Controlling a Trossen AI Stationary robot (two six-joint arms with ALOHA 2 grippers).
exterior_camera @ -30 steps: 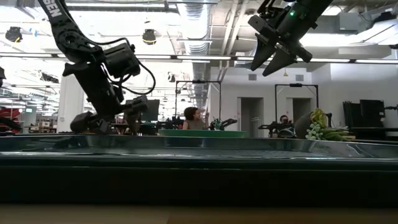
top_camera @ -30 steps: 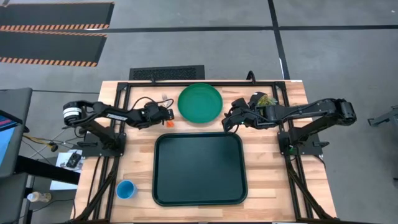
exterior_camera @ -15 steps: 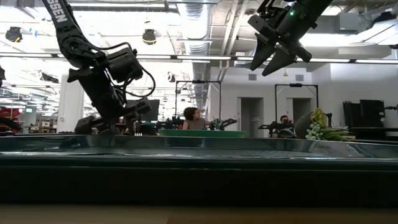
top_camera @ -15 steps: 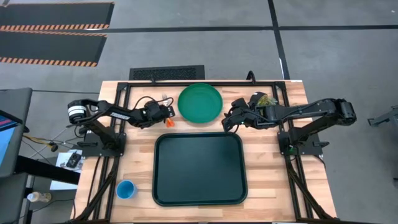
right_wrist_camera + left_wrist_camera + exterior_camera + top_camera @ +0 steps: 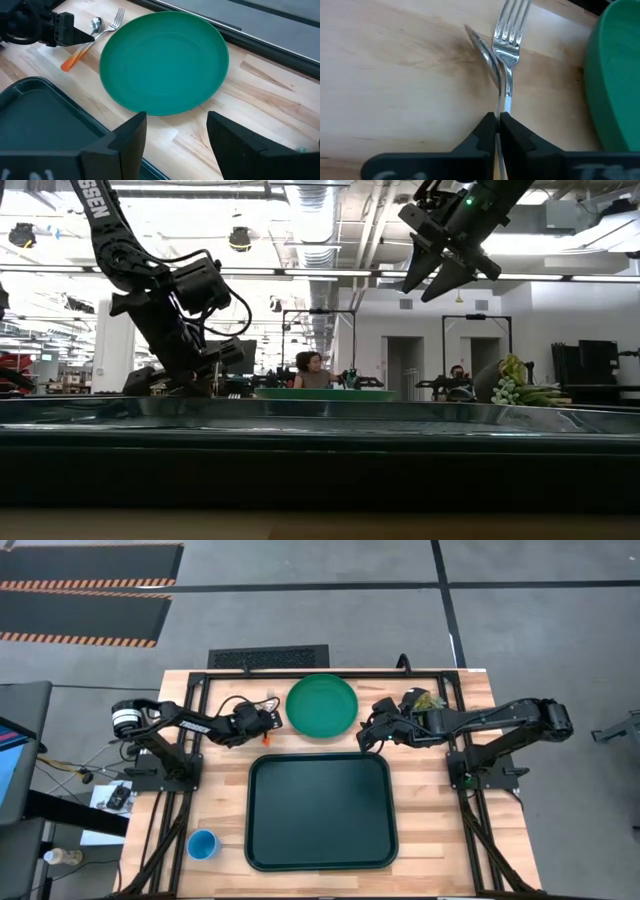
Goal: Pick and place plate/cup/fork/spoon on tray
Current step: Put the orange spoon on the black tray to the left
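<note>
The fork (image 5: 511, 25) and the spoon (image 5: 481, 45) lie side by side on the wood left of the green plate (image 5: 321, 706), and an orange handle end (image 5: 72, 61) shows behind my left gripper's fingers. My left gripper (image 5: 497, 117) is low over them and shut on the spoon. My right gripper (image 5: 366, 737) is open and empty in the air, to the right of the plate's near edge. The dark tray (image 5: 320, 810) lies in the middle of the table. The blue cup (image 5: 203, 845) stands left of the tray's near corner. My left gripper pinches the spoon's silver shank (image 5: 504, 102) between its two fingertips, just behind the bowl. The fingers lie along the spoon. The fork's shank runs in beside it, and I cannot tell whether it is caught as well. The tines lie on or just above the wood.
A small pot with a green plant (image 5: 425, 700) stands at the far right, behind my right arm. The plate's rim (image 5: 600, 100) is close beside my left gripper. Bare wood lies to the left and right of the tray.
My left arm has shifted a little toward the table's right, its gripper staying low at the fork and spoon. The orange handle end has slid slightly.
</note>
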